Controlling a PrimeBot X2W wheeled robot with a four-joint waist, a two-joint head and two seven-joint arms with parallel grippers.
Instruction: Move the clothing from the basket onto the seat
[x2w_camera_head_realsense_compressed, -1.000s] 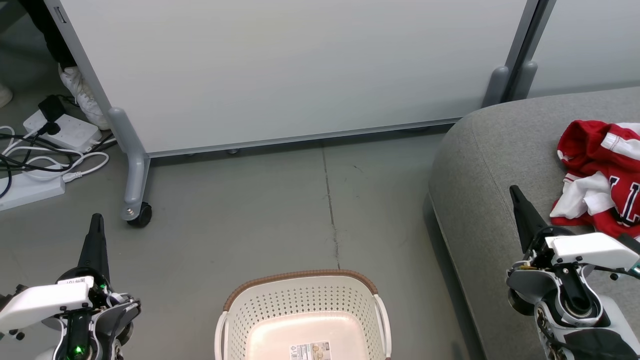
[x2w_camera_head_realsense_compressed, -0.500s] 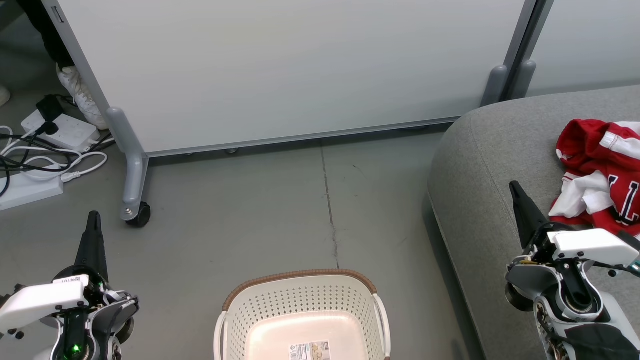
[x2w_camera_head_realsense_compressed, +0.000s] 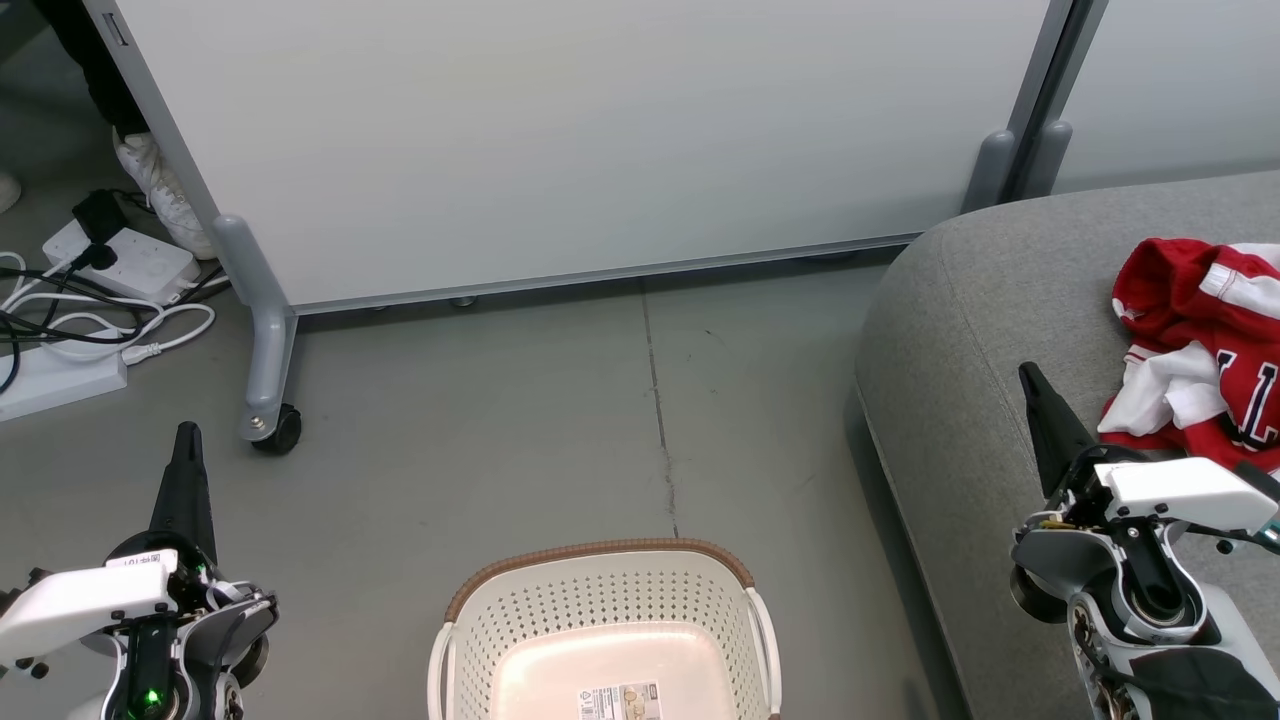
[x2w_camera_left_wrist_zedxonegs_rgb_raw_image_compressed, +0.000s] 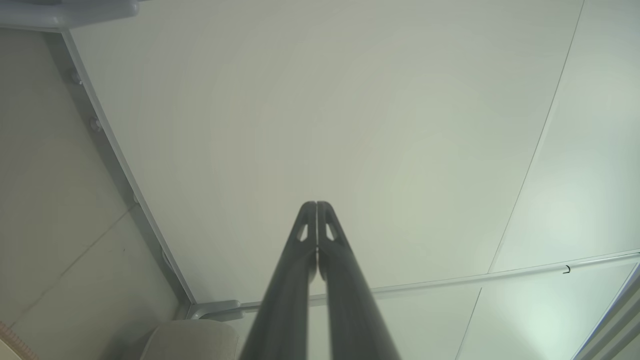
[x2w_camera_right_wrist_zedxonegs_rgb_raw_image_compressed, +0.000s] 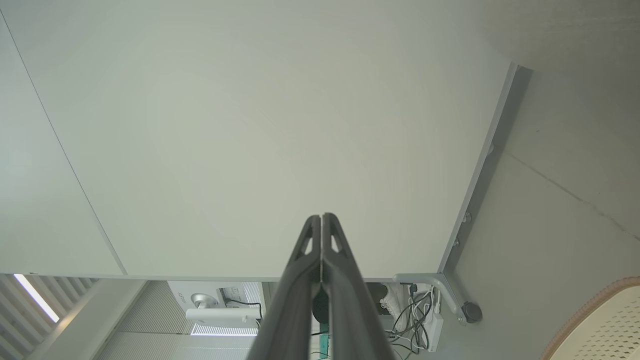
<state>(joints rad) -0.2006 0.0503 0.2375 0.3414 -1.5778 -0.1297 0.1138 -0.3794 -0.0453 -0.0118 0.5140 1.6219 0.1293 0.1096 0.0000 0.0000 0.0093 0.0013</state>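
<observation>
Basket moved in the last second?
No. The basket sits the same against the floor crack; the slight frame shift is the camera.

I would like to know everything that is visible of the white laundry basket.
The basket is rounded, of white plastic with rows of small holes in its wall, a brown woven-look rim and a white handle on each side. It stands upright on the grey floor, left of the seat and apart from it. The lower edge of the head view cuts it off. Its visible inside is bare except for a printed label on the smooth bottom.
</observation>
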